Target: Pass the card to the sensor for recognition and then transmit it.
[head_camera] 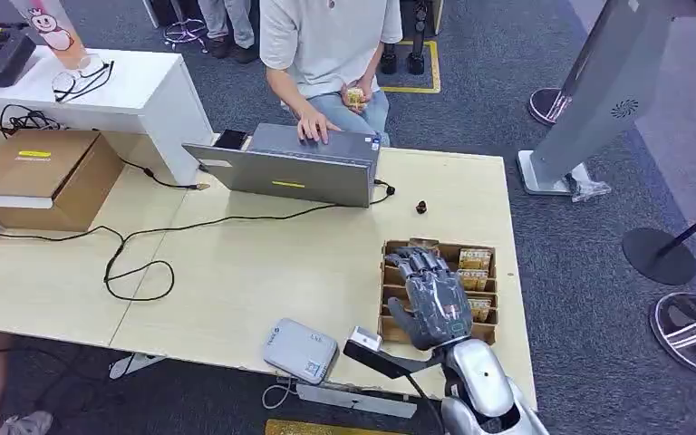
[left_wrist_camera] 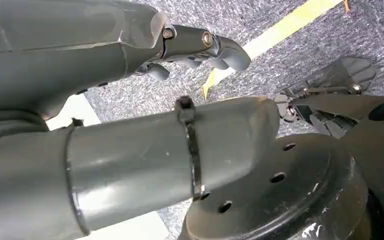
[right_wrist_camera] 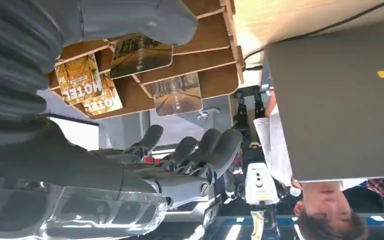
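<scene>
Right hand (head_camera: 435, 299) over cardboard card rack (head_camera: 485, 333) at counter's near right corner, fingers apart, holding nothing. Cards (right_wrist_camera: 82, 85) in rack slots, none picked. Grey sensor (head_camera: 301, 350) at near edge. Left hand (left_wrist_camera: 130, 100) hanging, grip unclear. Scan, handover pending

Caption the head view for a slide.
Right hand hovers open over the card rack, reader nearby, laptop behind.

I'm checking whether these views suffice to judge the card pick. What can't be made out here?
- Head view: the right hand covers part of the wooden card rack, so finger-to-card contact is hidden.
- Right wrist view: the thumb hides the upper cards.
- Head view: the grey card reader label is too small to read.
- Left wrist view: the left hand hangs over carpet, apparently empty.
</scene>
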